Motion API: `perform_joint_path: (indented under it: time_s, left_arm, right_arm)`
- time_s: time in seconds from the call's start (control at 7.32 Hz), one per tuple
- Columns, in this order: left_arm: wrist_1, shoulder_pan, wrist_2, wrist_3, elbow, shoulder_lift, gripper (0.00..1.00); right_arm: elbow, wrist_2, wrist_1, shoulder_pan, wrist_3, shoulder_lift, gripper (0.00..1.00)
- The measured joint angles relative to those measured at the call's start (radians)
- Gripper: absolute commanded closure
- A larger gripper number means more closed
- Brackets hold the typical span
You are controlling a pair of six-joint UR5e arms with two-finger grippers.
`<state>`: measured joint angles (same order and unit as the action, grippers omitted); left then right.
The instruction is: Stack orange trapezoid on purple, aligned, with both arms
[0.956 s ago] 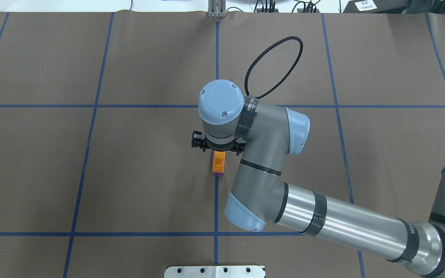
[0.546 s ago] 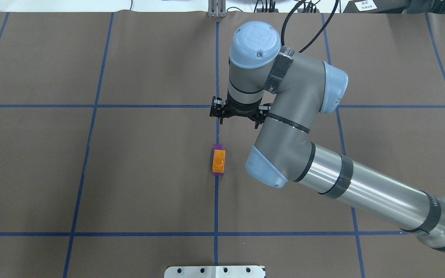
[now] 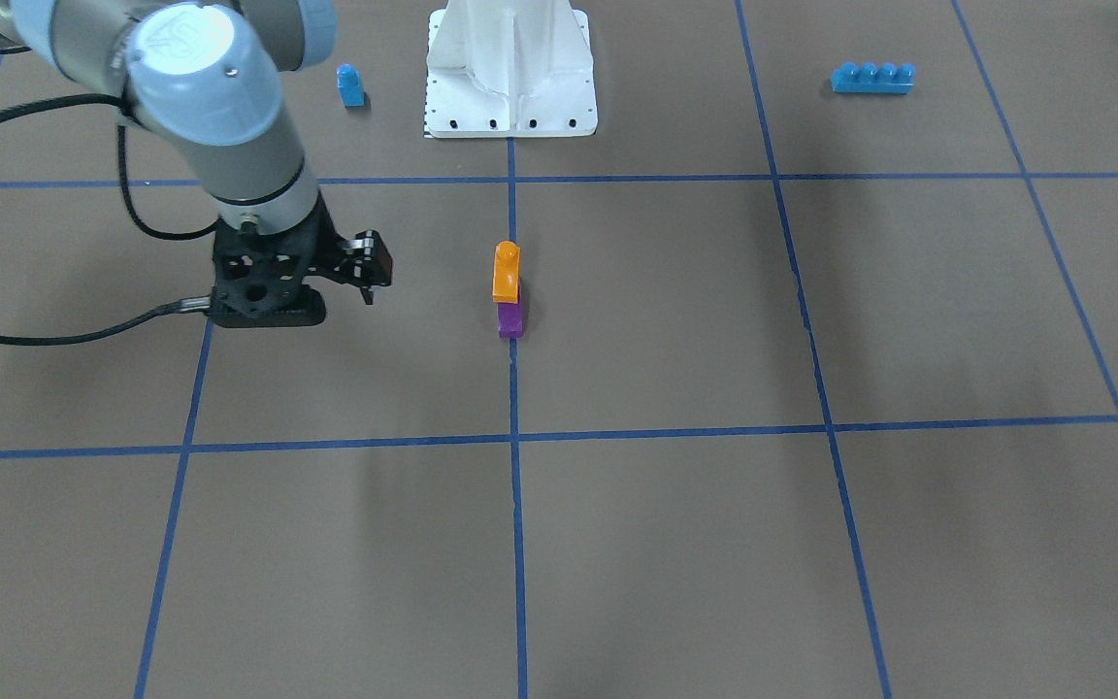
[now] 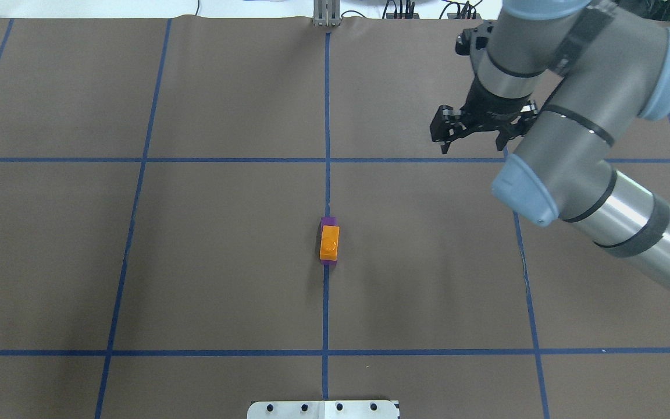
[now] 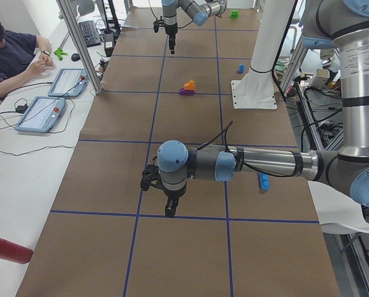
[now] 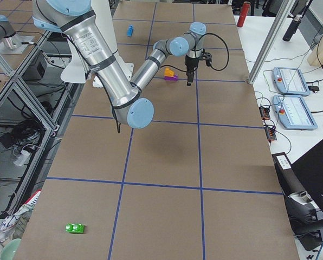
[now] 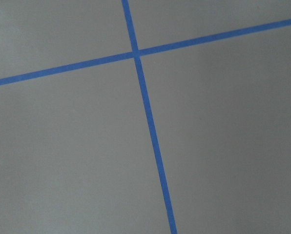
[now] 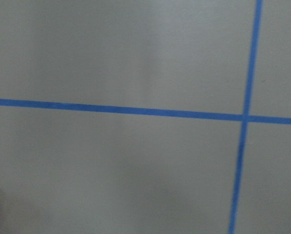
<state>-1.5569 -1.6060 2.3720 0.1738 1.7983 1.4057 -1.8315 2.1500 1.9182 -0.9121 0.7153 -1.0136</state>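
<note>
The small glossy orange plastic trapezoid brick (image 4: 329,242) sits on top of the small glossy dark-purple plastic brick (image 3: 510,319), near the middle of the brown bench (image 4: 224,233) and on its blue tape centre line. Nothing grips the pair. We judge the stacking done, which would explain why both arms stand clear of it.

The right arm's black two-finger end effector (image 4: 473,145) hangs well apart from the stack, its fingers spread and empty. The left arm's end effector (image 5: 169,210) shows only in the exterior left view, pointing down over the bench, and we cannot tell whether it is apart or together.

The overhead view lets us check alignment: the long sides run parallel, with thin purple slivers at both ends. The front-facing view adds the height that the overhead view flattens, with the orange stud up and the purple face beneath. Both wrist views show only bench and tape.
</note>
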Motion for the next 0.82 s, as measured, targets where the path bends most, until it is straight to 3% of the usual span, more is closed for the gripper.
perform_joint_path:
  time_s: [0.55,0.82]
  left_arm:
    - [-0.002,-0.015,0.008,0.006,0.027,-0.018,0.0]
    - [-0.003,-0.015,0.003,0.005,0.028,-0.021,0.0]
  right_arm:
    - [-0.015,0.091,0.003,-0.376,-0.698,-0.34,0.0]
    - [-0.012,0.099,0.004,-0.526,-0.91,-0.466,0.0]
